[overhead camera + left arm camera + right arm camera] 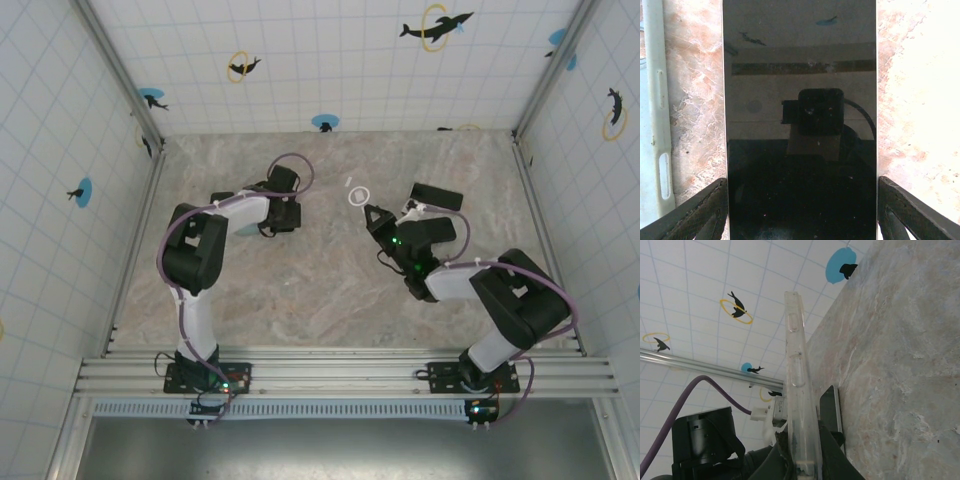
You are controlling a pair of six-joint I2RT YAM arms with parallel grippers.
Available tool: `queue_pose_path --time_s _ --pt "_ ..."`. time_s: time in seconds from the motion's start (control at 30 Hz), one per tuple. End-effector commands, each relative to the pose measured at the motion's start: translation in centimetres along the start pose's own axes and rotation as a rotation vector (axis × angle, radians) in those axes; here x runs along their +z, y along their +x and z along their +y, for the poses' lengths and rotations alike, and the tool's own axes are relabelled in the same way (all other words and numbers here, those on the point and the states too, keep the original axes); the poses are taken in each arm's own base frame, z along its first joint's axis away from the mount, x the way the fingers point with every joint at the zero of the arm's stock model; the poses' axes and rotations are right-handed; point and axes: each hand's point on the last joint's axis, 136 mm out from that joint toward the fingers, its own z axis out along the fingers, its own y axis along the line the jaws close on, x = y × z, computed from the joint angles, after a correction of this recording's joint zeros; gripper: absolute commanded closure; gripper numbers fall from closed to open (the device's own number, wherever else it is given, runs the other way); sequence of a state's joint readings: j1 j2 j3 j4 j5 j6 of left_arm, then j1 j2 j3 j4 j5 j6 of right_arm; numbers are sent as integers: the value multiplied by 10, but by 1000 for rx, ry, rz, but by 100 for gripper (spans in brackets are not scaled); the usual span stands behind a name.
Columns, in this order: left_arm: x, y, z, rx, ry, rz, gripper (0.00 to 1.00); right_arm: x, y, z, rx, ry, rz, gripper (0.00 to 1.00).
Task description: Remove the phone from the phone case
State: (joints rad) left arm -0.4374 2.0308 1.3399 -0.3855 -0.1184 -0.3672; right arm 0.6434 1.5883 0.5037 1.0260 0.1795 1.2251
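Observation:
The phone lies flat on the marbled table, dark screen up, reflecting the camera. My left gripper straddles its near end, with one black finger against each long edge, shut on it. The clear phone case stands edge-on and off the phone, pinched at its lower end by my right gripper. Just past the case the phone lies on the table. Another, light-blue case's edge runs along the phone's left side. From above, the left gripper and right gripper face each other mid-table.
A small white ring shows just beyond the right gripper's tips. Tiled walls with dolphin stickers and metal corner posts enclose the table. The left arm's purple cable loops behind the case. Bare marbled tabletop stretches toward the near rail.

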Motion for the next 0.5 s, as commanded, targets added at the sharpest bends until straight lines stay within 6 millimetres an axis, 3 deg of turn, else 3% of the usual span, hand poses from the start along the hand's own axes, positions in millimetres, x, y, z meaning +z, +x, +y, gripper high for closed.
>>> queue_pose_path --time_s 0.0,0.2,0.43,0.47 --pt "15 20 -2 1 17 82 34 7 -3 13 -5 -28 -20 100" --pt "4 11 -3 26 22 53 21 15 5 10 -15 -13 -12 100" --pt "-26 -11 -10 52 62 -21 10 32 18 0 -95 69 -31 100" --pt "-31 -20 2 17 63 -30 9 36 21 -1 -104 84 -34 100"
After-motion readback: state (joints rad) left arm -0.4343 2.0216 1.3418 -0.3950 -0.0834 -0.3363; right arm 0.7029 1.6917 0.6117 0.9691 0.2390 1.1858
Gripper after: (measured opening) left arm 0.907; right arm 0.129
